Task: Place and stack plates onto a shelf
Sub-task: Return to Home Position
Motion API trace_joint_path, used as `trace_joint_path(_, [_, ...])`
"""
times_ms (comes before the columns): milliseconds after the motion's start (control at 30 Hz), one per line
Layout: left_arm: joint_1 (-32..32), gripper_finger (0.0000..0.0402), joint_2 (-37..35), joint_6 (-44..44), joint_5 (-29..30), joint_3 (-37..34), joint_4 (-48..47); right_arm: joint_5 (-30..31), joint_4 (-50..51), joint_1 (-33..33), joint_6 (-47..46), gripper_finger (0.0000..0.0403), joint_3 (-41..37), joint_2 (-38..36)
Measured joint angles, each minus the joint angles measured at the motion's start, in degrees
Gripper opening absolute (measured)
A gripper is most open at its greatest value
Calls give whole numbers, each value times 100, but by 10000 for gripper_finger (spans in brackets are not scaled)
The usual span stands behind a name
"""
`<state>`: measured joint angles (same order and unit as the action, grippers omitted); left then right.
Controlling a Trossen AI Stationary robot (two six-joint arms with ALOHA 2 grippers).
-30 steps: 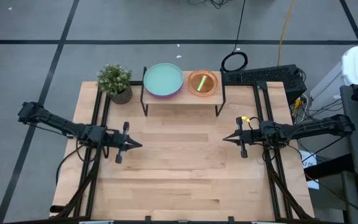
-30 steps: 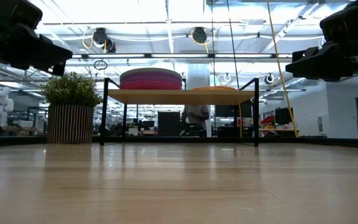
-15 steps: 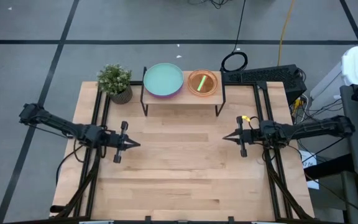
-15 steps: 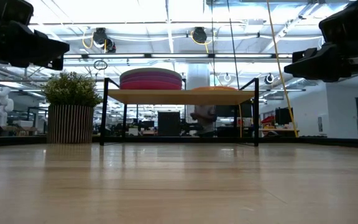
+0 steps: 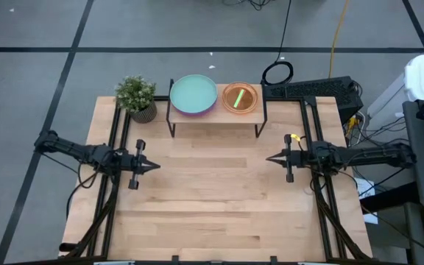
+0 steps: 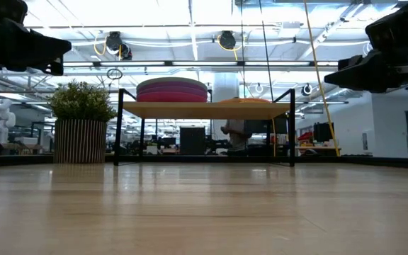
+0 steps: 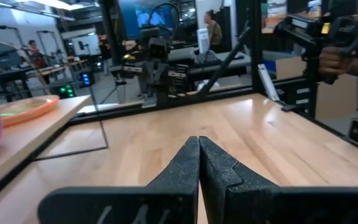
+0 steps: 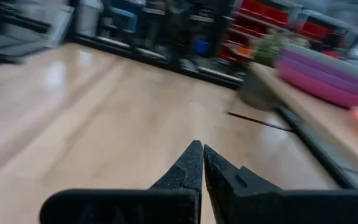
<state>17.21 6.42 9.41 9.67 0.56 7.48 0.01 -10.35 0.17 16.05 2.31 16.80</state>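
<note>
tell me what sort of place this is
Probably a robotics lab or workshop: a wooden table flanked by the left arm and right arm, cables on a taped floor, and a person standing far behind the shelf.

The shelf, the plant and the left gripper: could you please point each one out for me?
shelf (image 6: pixel 204 110), low view, front edge of its board.
plant (image 5: pixel 135 93), high view, middle of its leaves.
left gripper (image 5: pixel 157 167), high view, where its shut fingertips meet.
</note>
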Motion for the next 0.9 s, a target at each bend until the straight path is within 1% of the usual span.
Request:
trace_joint_path(100, [0, 3, -250, 23, 114, 0, -131, 473, 99, -58, 97, 0, 0, -196])
trace_joint_path(167, [0, 3, -404, 57, 144, 0, -224, 623, 162, -95, 171, 0, 0, -324])
trace_joint_path(300, [0, 3, -638, 81, 211, 1, -327, 585, 349, -130, 231, 0, 0, -569])
trace_joint_path(433, [0, 3, -623, 149, 383, 2, -382, 586, 718, -130, 287, 0, 0, -854])
trace_joint_path(633, [-7, 3, -623, 142, 392, 2, -412, 568, 882, -130, 241, 0, 0, -1243])
trace_joint_path(833, [-300, 3, -623, 111, 390, 4, -419, 572, 936, -134, 342, 0, 0, -1316])
trace_joint_path(900, [-419, 3, -623, 53, 300, 4, -431, 572, 946, -134, 349, 0, 0, -1311])
